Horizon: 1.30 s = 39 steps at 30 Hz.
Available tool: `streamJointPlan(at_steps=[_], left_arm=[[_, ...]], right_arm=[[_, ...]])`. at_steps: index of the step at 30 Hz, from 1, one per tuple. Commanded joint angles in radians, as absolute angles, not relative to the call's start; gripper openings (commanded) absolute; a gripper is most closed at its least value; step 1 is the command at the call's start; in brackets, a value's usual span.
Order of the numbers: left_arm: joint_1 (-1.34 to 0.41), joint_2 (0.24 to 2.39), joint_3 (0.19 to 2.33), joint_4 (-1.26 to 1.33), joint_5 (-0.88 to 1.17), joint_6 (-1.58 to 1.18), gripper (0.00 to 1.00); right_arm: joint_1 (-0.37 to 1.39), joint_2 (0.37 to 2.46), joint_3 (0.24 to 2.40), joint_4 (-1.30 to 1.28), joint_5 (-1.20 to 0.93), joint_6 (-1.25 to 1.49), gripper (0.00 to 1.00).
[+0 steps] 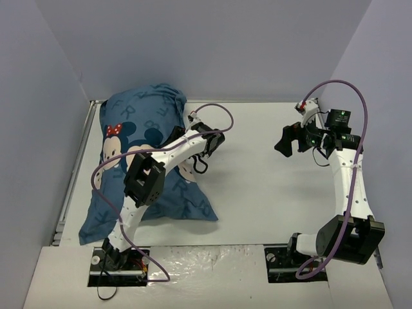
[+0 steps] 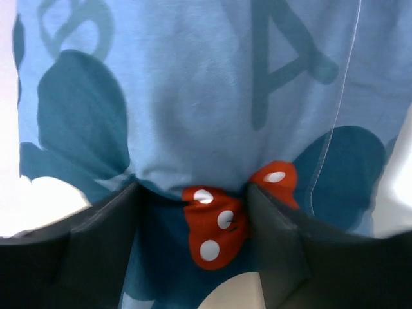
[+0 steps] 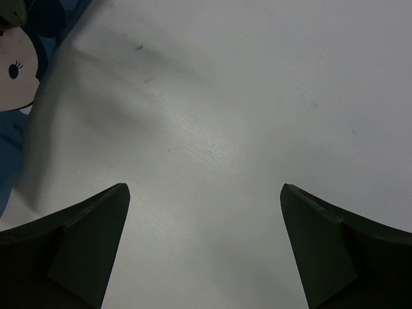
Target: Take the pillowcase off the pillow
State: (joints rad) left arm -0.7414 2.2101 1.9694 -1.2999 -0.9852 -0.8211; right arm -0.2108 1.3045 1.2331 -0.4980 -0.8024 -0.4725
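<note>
Your left gripper (image 1: 207, 147) sits on the right edge of the big soft dark-blue cloth pillowcase w/ mouse faces (image 1: 132, 125), prob. because loose cloth there is easy to grab and pull. In the wrist view its jaws are about half shut, w/ a bump of cloth and a red spotty bow (image 2: 215, 225) between them. I can't tell if it's really pinching.

Your right gripper (image 1: 288, 140) hangs wide open over the bare white surface (image 1: 257, 187). It holds nothing and is well apart from the case, prob. waiting for its turn.

The case lies puffed up on the left side of the surface. You can't see the plump white pillow; it's hidden inside. Which end of the case is open isn't clear, and the left arm covers its middle.
</note>
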Motion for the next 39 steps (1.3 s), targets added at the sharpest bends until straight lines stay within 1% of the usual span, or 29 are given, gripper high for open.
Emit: streamJointPlan(at_steps=[1,4,5,6,7,9,10,11,13,14,17,20,21,23,24,25,26,27,28,30,31,32,33,34,35,36,37,38,39], left_arm=[[-0.710,2.183,1.957,-1.412,-0.965,-0.688,0.53],[-0.704,2.131,1.977,-1.355,-0.895,-0.576,0.31],[-0.709,2.106,1.994,-1.303,-0.806,-0.540,0.15],[-0.712,2.053,2.003,-1.275,-0.751,-0.476,0.08],[-0.715,2.024,2.029,-1.216,-0.601,-0.436,0.03],[-0.747,1.940,2.061,-1.162,-0.432,-0.320,0.02],[-0.764,1.918,2.083,-1.117,-0.308,-0.261,0.02],[-0.822,1.899,2.135,-1.108,-0.137,-0.192,0.02],[-0.877,1.873,2.204,-1.126,-0.042,-0.154,0.02],[-0.896,1.871,2.283,-1.143,0.006,-0.152,0.02],[-0.913,1.816,2.315,-1.131,0.107,-0.189,0.02],[-0.893,1.671,2.180,-1.039,0.109,-0.247,0.02],[-0.875,1.581,2.078,-1.019,0.120,-0.283,0.02],[-0.780,1.464,1.938,-0.910,0.161,-0.366,0.02],[-0.735,1.330,1.775,-0.869,0.161,-0.399,0.02],[-0.613,1.263,1.685,-0.788,0.184,-0.428,0.02],[-0.541,1.150,1.611,-0.785,0.149,-0.495,0.02],[-0.466,1.108,1.489,-0.829,0.103,-0.520,0.02],[-0.304,1.086,1.444,-0.871,0.098,-0.561,0.02],[-0.165,1.113,1.375,-0.970,0.150,-0.562,0.02],[-0.113,1.143,1.336,-0.991,0.211,-0.549,0.05],[-0.112,1.211,1.335,-1.029,0.189,-0.552,0.16],[-0.113,1.247,1.341,-1.035,0.177,-0.549,0.30],[-0.115,1.296,1.377,-1.043,0.155,-0.545,0.50],[-0.118,1.313,1.403,-1.048,0.125,-0.542,0.63],[-0.118,1.327,1.437,-1.048,0.105,-0.534,0.72],[-0.117,1.339,1.521,-1.051,0.068,-0.514,0.82],[-0.117,1.366,1.567,-1.066,0.046,-0.502,0.96],[-0.117,1.385,1.616,-1.072,0.037,-0.488,0.97]], right_arm=[[-0.215,1.304,1.229,-0.502,-0.856,-0.469,1.00],[-0.215,1.302,1.232,-0.502,-0.857,-0.476,1.00],[-0.215,1.299,1.235,-0.502,-0.857,-0.479,1.00],[-0.215,1.299,1.236,-0.502,-0.856,-0.485,1.00],[-0.215,1.296,1.239,-0.502,-0.857,-0.489,0.99],[-0.212,1.293,1.247,-0.496,-0.865,-0.498,0.99],[-0.212,1.292,1.250,-0.492,-0.870,-0.505,0.98],[-0.212,1.292,1.255,-0.489,-0.877,-0.506,0.98],[-0.209,1.287,1.255,-0.459,-0.897,-0.496,0.97],[-0.210,1.287,1.253,-0.437,-0.897,-0.479,0.97],[-0.210,1.292,1.259,-0.355,-0.876,-0.387,0.96],[-0.209,1.292,1.270,-0.237,-0.842,-0.264,0.96],[-0.210,1.292,1.272,-0.204,-0.836,-0.224,0.96],[-0.209,1.287,1.258,-0.108,-0.807,-0.070,0.96],[-0.204,1.285,1.250,-0.072,-0.796,-0.017,0.96],[-0.199,1.281,1.232,-0.040,-0.775,0.045,0.95],[-0.181,1.282,1.223,0.009,-0.749,0.133,0.95],[-0.167,1.285,1.215,0.037,-0.755,0.150,0.95],[-0.146,1.285,1.195,0.064,-0.756,0.164,0.95],[-0.054,1.285,1.168,0.092,-0.716,0.175,0.95],[-0.022,1.287,1.151,0.110,-0.707,0.175,0.95],[0.045,1.301,1.125,0.145,-0.672,0.181,0.96],[0.070,1.311,1.117,0.161,-0.654,0.186,0.96],[0.090,1.327,1.112,0.181,-0.632,0.195,0.96],[0.103,1.345,1.114,0.196,-0.623,0.207,0.98],[0.110,1.379,1.117,0.215,-0.640,0.222,0.98],[0.112,1.396,1.121,0.236,-0.655,0.219,0.99],[0.113,1.428,1.132,0.245,-0.713,0.204,1.00],[0.117,1.446,1.135,0.259,-0.753,0.155,1.00]])
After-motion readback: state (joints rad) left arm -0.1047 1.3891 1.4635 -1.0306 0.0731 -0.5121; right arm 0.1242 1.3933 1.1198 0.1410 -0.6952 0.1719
